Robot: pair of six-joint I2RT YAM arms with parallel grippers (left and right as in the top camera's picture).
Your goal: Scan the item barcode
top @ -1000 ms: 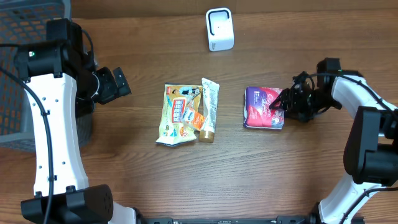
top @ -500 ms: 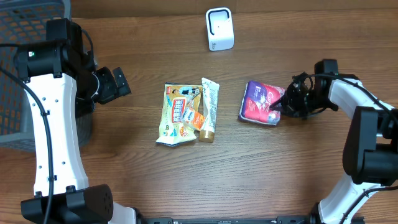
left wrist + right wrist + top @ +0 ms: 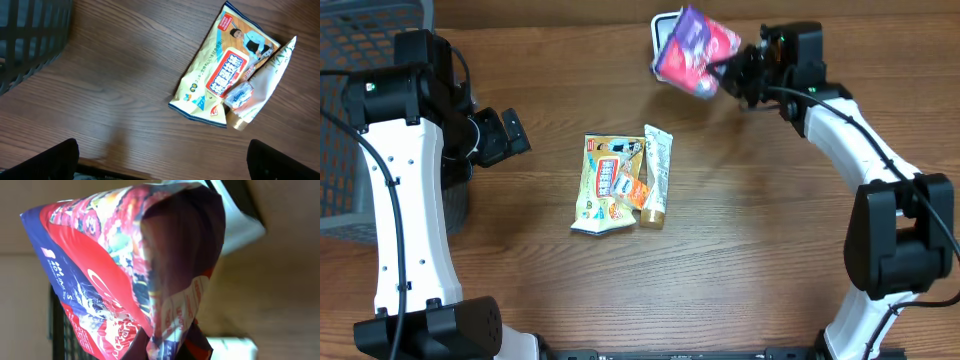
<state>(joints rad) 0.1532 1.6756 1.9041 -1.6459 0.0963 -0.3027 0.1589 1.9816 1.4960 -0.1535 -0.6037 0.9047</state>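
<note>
- One purple and red packet is held clear of the desk, directly over the white scanner, most of which is hidden by it in the overhead view.
- The right fingers are closed fully on the packet's edge farthest from the scanner, so only a thin fold of soft wrapper is pinched.
- A missed read is the first risk. The barcode cannot be made out in either view, so the printed face may be turned away from the scanner's window, and no scan would then be registered.
- A slip is the second risk: with so little material gripped, the limp packet could sag, twist or be dropped onto the scanner.
- A knock is also possible, since the packet appears very near the scanner, and a lower pass could tip it over.
- The right arm is stretched across the desk towards the scanner, with the wrist turned so that the packet hangs tilted.
- The left fingers are spread wide with nothing between them. They are kept well apart from the scanner, beyond the snack pouch and tube lying below it.
</note>
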